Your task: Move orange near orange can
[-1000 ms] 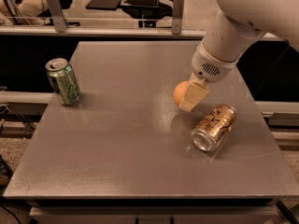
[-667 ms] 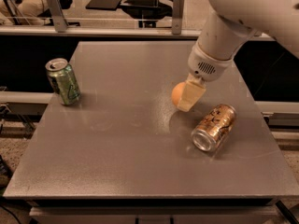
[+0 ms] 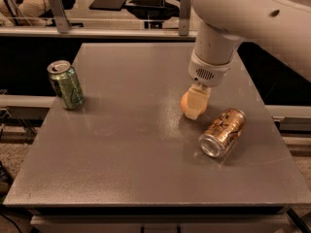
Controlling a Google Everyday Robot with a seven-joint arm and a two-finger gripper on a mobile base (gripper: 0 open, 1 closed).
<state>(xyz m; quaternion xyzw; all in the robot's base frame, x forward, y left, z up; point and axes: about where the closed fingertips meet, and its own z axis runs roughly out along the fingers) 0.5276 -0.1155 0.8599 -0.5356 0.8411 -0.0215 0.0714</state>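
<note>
While gripper (image 3: pixel 190 108) jaws open, orange (image 3: pixel 183 102) sits just up-left of orange can (image 3: pixel 222 132), close but apart. Cream finger (image 3: pixel 198 101) hides most of the fruit. Orange can lies on side on grey table (image 3: pixel 136 169). Green can (image 3: pixel 65 84) stands upright, far left of orange can. White arm (image 3: pixel 218 38) hangs above orange.

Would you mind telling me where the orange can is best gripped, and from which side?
Grip the orange can across the middle of its body, from above: it lies on its side, so its rounded wall faces up and its ends point sideways. The gripper is beside it, at the orange.
</note>
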